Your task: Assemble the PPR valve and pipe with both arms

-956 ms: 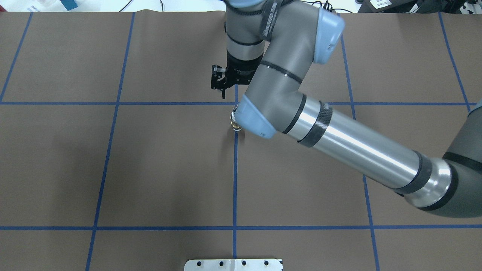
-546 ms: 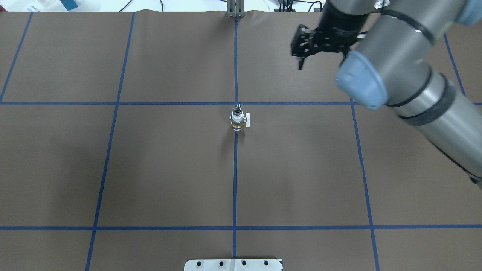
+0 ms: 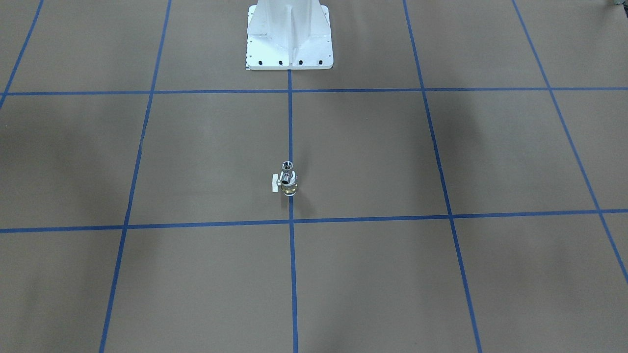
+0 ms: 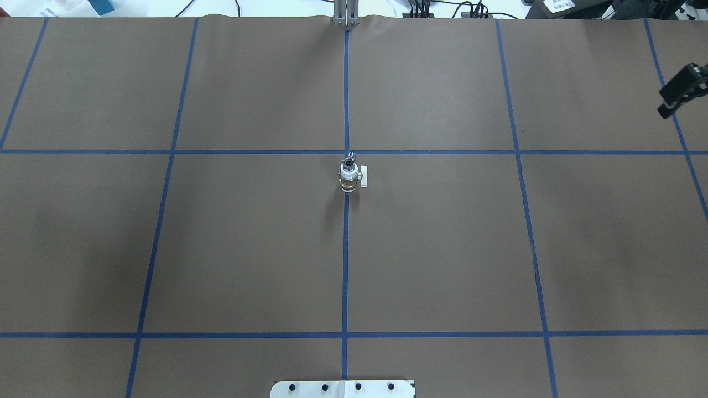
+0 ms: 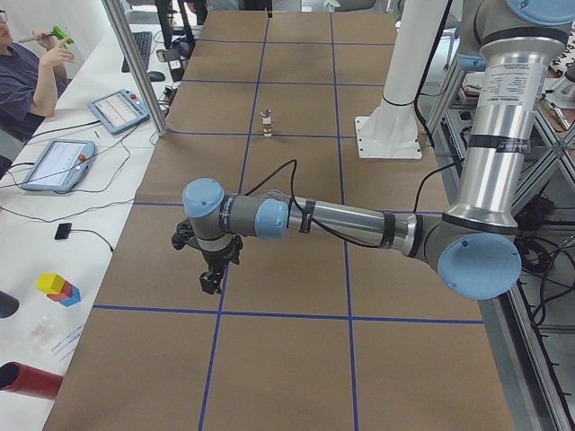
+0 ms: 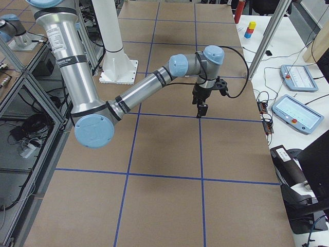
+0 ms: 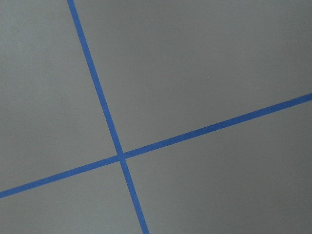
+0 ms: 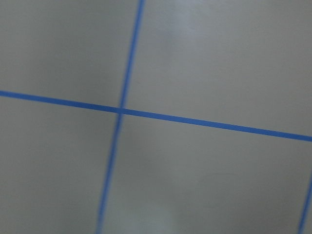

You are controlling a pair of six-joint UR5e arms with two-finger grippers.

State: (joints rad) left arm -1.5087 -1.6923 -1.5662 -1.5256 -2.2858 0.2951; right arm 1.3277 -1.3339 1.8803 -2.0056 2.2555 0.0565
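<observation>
One valve with one pipe on top, upright on the brown mat.
Well off to the left of the white bolted base, the black left gripper hangs tip-down over matte paper gridded in blue tape; I can't tell how its jaws stand. Straight out from the base, on the centre line, the valve shows white plastic and brass, and the pipe is shiny silver with a round mouth. Far off to the base's right hangs the right gripper, the second of two; I can't make out its jaws either.

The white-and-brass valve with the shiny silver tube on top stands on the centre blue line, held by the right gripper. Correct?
Not held: in the overhead view the white-and-brass valve stands free there; the right gripper is far off to one side.
</observation>
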